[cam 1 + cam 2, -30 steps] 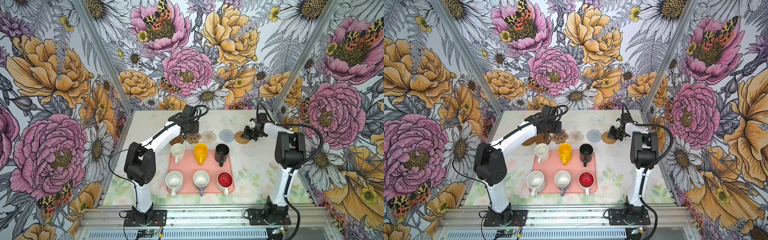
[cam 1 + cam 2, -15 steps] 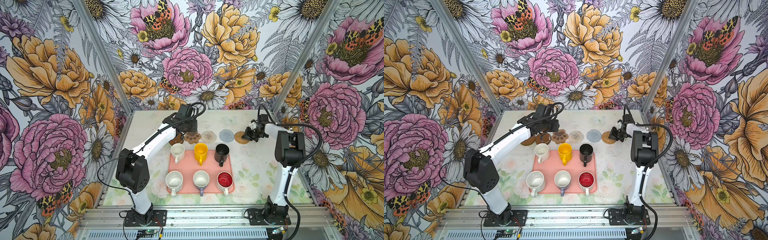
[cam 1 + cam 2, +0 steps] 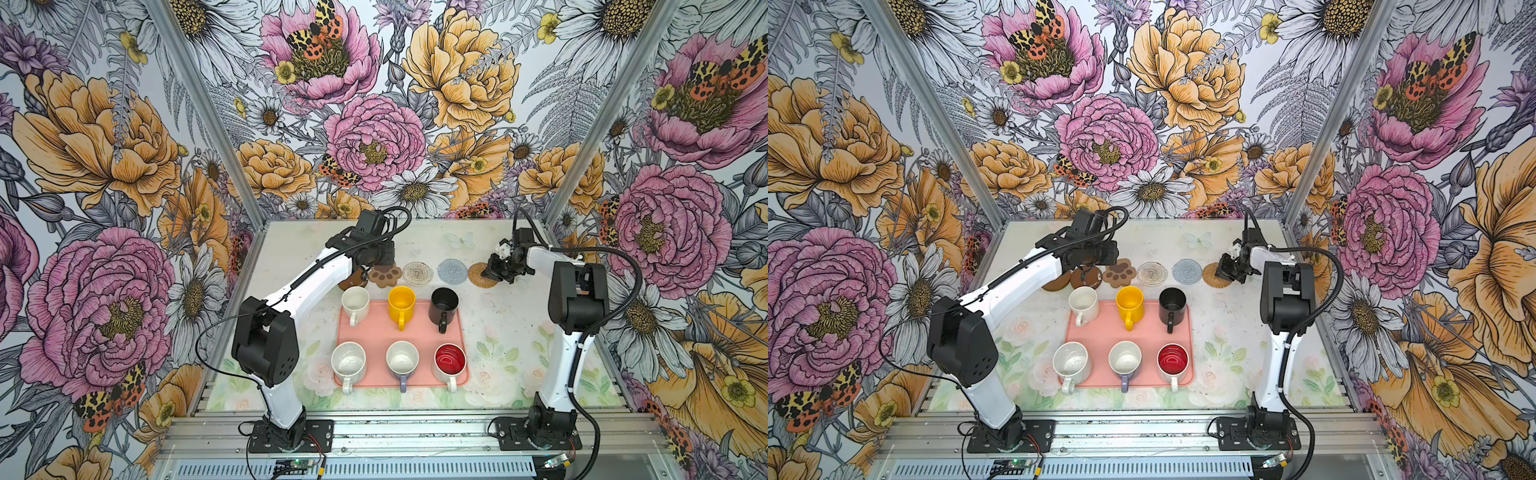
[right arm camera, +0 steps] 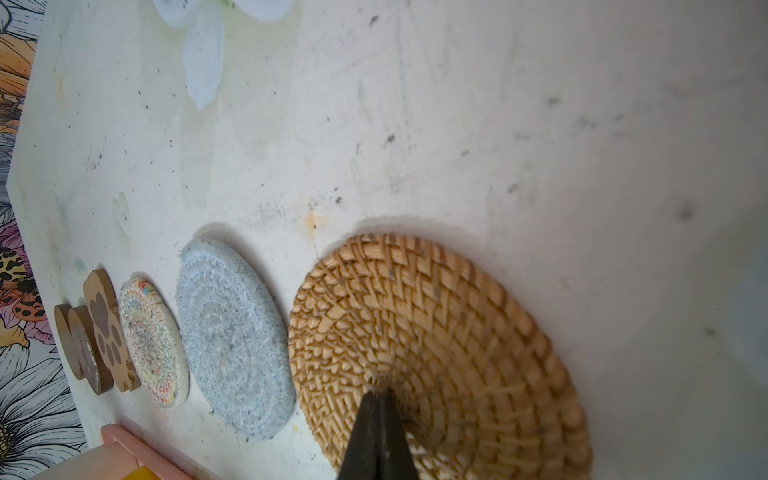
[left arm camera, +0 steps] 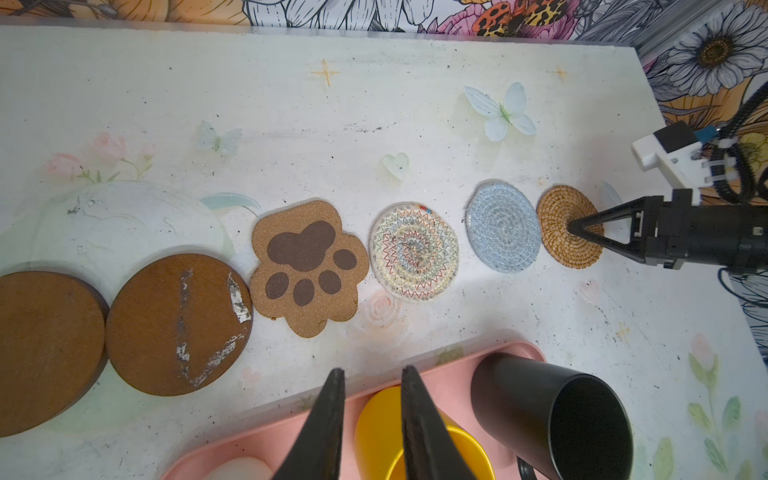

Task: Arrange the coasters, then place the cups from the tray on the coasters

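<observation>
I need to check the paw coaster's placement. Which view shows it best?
The left wrist view: the paw coaster lies whole, large and unobstructed. Both top views show it small, from afar; the right wrist view shows it far off, nearly edge-on.

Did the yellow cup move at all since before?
No. The yellow cup sits in the same spot on the pink tray, between the white cup and the black cup.

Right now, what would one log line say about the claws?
stage: arranging coasters | left claw: open, empty | right claw: shut, tip on rattan coaster | six cups: on tray
</observation>
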Tool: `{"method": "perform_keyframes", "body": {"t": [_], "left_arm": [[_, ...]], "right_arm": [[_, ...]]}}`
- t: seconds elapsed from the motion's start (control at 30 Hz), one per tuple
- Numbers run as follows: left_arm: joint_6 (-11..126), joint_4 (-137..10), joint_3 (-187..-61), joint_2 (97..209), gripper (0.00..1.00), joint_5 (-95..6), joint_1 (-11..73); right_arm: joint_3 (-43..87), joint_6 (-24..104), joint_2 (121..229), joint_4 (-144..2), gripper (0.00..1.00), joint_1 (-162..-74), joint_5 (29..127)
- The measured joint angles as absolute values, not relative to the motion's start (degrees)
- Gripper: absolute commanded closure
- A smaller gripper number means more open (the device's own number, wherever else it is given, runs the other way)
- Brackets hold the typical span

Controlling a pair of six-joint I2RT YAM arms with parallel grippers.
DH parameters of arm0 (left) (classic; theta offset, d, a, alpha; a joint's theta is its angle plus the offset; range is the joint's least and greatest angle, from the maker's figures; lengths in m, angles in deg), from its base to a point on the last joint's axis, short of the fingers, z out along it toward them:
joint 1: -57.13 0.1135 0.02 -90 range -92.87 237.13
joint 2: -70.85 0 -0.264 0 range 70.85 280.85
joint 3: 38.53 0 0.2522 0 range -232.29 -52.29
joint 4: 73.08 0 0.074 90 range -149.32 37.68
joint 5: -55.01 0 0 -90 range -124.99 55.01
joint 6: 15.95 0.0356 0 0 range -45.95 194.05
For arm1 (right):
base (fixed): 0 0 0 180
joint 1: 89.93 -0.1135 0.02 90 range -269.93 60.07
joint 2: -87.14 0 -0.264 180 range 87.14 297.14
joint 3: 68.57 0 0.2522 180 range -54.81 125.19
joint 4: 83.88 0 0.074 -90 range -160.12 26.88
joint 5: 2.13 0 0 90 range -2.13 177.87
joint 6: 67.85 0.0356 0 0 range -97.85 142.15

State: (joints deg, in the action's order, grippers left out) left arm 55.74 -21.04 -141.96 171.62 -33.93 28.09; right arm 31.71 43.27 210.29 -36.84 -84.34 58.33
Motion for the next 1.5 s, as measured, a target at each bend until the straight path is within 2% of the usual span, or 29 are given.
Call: {"method": "perform_keyframes", "body": {"t": [1.5], "left_arm": [[54.8, -21.9, -140.6, 171.6, 0.73, -33.9, 28.0]], "right_arm": [[27.8, 40.1, 207.6, -36.1, 1.0, -81.7, 54.8]]}}
